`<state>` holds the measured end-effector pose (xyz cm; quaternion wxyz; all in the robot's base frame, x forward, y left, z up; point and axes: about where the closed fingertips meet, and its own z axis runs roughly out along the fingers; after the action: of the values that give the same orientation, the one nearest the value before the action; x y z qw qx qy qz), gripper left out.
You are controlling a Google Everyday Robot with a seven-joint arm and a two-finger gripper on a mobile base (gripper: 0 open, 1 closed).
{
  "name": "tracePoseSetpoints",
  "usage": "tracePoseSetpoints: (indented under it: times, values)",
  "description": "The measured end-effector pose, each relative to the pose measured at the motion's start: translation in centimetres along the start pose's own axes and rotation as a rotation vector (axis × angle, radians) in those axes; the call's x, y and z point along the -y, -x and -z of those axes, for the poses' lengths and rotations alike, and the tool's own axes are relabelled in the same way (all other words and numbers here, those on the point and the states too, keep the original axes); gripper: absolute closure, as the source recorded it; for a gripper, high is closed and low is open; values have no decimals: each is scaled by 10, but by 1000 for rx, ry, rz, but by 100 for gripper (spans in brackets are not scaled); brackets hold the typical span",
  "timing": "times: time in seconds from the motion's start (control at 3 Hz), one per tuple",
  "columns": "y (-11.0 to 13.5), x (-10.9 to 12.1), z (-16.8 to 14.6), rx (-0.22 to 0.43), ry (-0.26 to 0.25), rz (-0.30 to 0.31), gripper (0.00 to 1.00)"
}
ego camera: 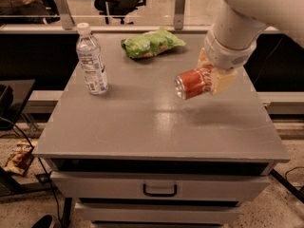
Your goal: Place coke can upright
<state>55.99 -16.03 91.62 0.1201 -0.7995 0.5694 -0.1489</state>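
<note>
- Spotted the end effector (212,76) over the right half of the counter (142,127), nearer the far edge than the near one.
- Saw it closed around the coke can (192,83), cream fingers (223,81) pressed against the can's sides.
- Caught the coke can lying sideways in that grip, silver end turned toward the near-left corner, red body with white script facing up.
- Seemed lifted clear of the counter, with a soft shadow on the surface just below.
- Followed the white arm (235,37) up and away past the far-right corner.
- Found a clear water bottle (91,61) standing upright near the far-left corner, well apart from the can.
- Noted a green chip bag (151,42) lying flat by the far edge, about the middle, between bottle and arm.
- Picked out a drawer with a dark handle (159,190) under the near edge.
</note>
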Motion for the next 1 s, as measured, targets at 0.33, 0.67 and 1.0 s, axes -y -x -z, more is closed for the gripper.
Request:
tracePoseSetpoints:
  times: [0.33, 0.67, 1.0]
  values:
    - [14, 30, 4, -57, -145, 100, 100]
    - [23, 49, 9, -117, -275, 209, 100]
    - [27, 61, 13, -127, -333, 235, 100]
